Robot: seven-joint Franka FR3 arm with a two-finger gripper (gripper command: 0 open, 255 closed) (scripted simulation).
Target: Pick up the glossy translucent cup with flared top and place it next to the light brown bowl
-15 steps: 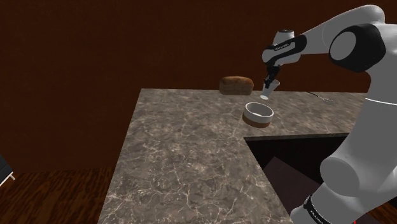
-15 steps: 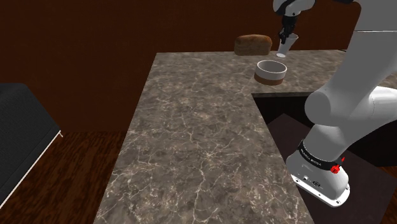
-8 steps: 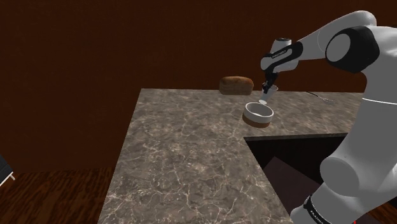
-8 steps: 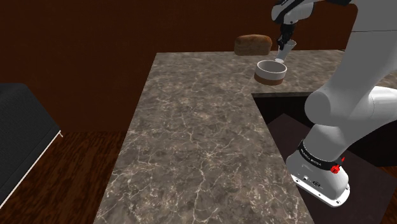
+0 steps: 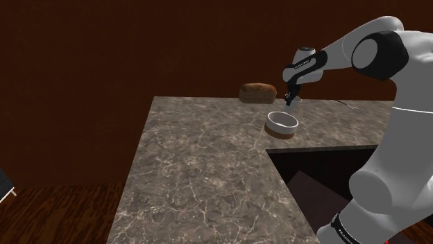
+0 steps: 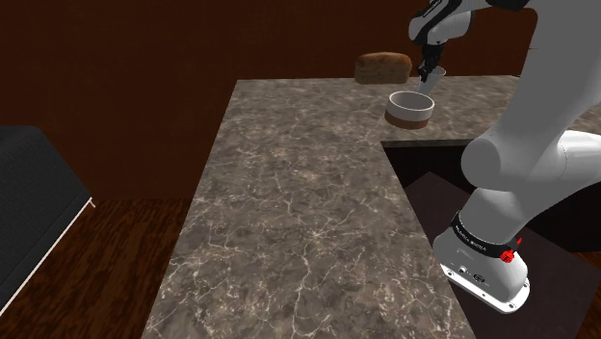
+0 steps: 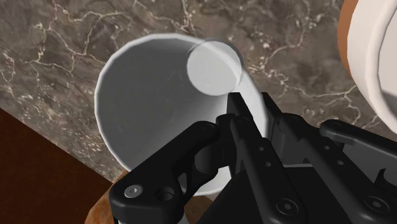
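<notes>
First, the shoulder view: the white arm (image 5: 375, 55) reaches in from the view's right over the marbled desk (image 5: 201, 159). Its black pincer (image 5: 291, 99) grips a small pale cup (image 5: 291, 102) at the rim. The cup sits just beyond the bowl (image 5: 282, 124), which has a white rim and a brown lower band. It is to the view's right of a brown loaf (image 5: 257, 93) at the desk's far edge. I cannot tell whether the cup's base touches the desk.

Next, the second exterior view: the pincer (image 6: 425, 69) comes down from above, closed on the tilted cup (image 6: 431, 76) just behind the bowl (image 6: 409, 107). The loaf (image 6: 382, 66) lies toward that view's left of them. The stand (image 6: 482, 260) sits in the desk's recess at lower right.

Lastly, the wrist view: the cup (image 7: 153, 102) shows its flared mouth, greyish white inside, with a paler round base. The fingers (image 7: 245, 124) clasp its wall. The bowl (image 7: 375, 57) is just beside the cup, over the veined desk (image 7: 57, 38).
</notes>
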